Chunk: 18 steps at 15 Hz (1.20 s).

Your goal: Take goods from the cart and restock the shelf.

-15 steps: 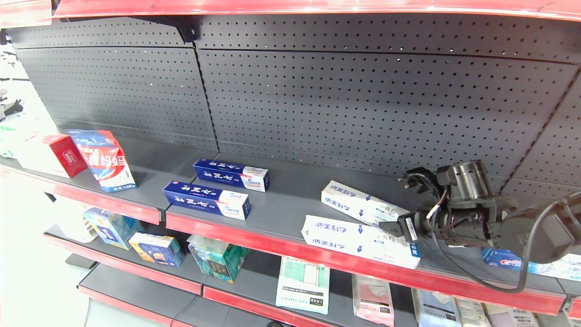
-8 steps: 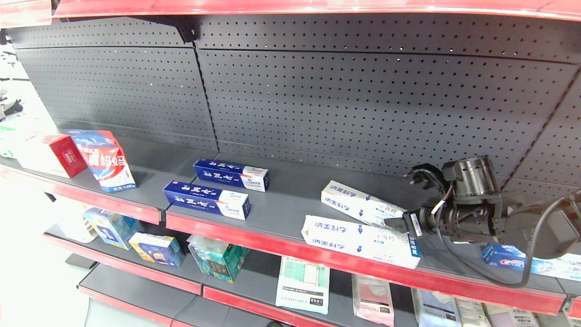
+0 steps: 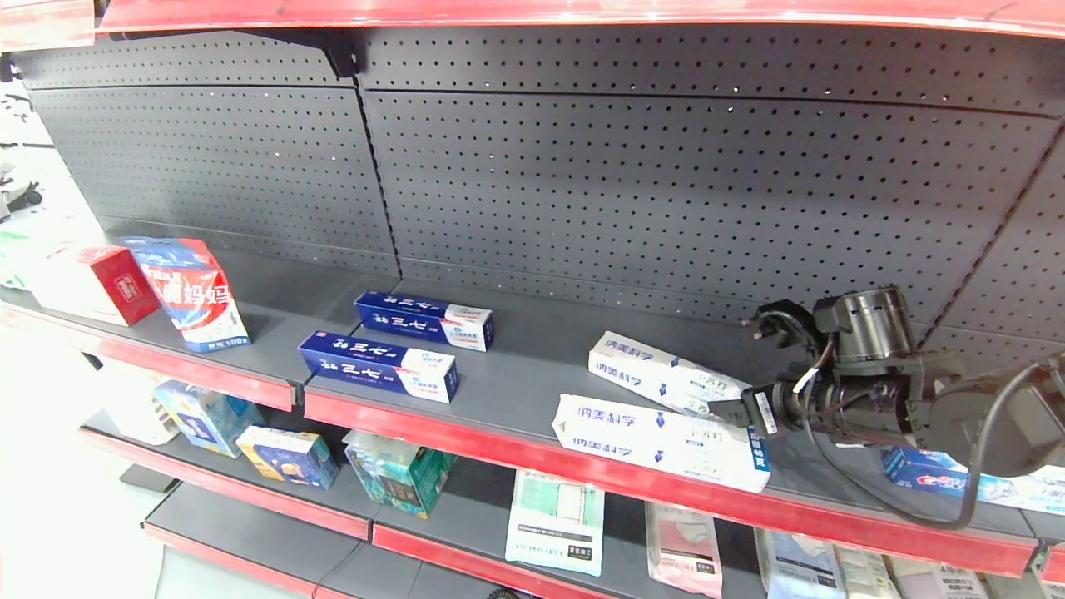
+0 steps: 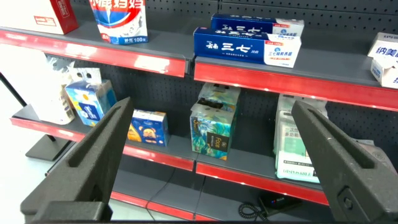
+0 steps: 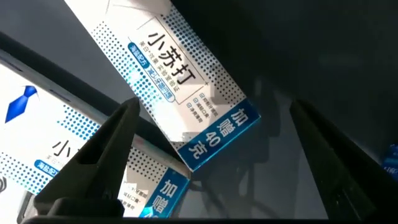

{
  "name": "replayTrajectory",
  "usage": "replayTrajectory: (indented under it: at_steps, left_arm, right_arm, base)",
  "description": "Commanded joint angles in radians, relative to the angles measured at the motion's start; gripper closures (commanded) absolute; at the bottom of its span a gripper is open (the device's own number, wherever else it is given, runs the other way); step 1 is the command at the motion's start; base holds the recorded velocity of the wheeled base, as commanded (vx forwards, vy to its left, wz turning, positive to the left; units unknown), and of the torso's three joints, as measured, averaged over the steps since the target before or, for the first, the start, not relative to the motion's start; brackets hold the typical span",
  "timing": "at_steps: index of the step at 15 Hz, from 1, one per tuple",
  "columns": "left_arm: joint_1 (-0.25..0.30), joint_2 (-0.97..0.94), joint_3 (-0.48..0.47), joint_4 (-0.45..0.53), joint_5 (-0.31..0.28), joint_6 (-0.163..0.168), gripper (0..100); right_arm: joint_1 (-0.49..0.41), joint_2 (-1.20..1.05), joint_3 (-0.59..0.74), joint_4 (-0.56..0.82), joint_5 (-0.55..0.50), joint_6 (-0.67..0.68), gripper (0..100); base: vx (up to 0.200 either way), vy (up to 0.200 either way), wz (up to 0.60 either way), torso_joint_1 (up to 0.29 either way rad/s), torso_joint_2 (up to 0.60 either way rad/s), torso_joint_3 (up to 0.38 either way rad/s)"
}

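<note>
Done so far: 2 white toothpaste boxes lie flat on the middle shelf (image 3: 541, 353), a rear white box (image 3: 657, 373) and a front white box (image 3: 657, 433). To their left lie 2 blue boxes (image 3: 378, 364).
Right gripper (image 3: 722, 411): it sits low over the shelf at the right end of the rear white box. Its fingers are spread wide and clamp nothing, with the box's blue end below the gap.
Left gripper (image 4: 211, 102): its fingers are spread and empty, and it faces the lower shelves.
Stage, as I judge it: the rear white box is set down and released, or is about to be nudged straight.
Left to do: probably squaring this box up. How much stock remains to fetch cannot be judged.
Long axis: the front white box runs along the red shelf lip. The rear white box runs nearly the same way but slightly askew, its right end nearer the front.
Pointing: the blue-banded ends of both white boxes face the robot's right, toward the right gripper.
</note>
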Motion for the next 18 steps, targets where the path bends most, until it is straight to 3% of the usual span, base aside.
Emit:
replayTrajectory:
  at_steps: [1,18]
  left_arm:
    - [0.000,0.000,0.000,0.000,0.001,0.000,0]
    - [0.000,0.000,0.000,0.000,0.001,0.000,0]
  right_arm:
    - [-0.001,0.010,0.000,-0.001,0.001,-0.002,0]
    - [-0.024,0.041,-0.013,-0.002,-0.032,0.001,0]
  base:
    - [0.000,0.000,0.00,0.000,0.00,0.000]
    - [0.000,0.000,0.00,0.000,0.00,0.000]
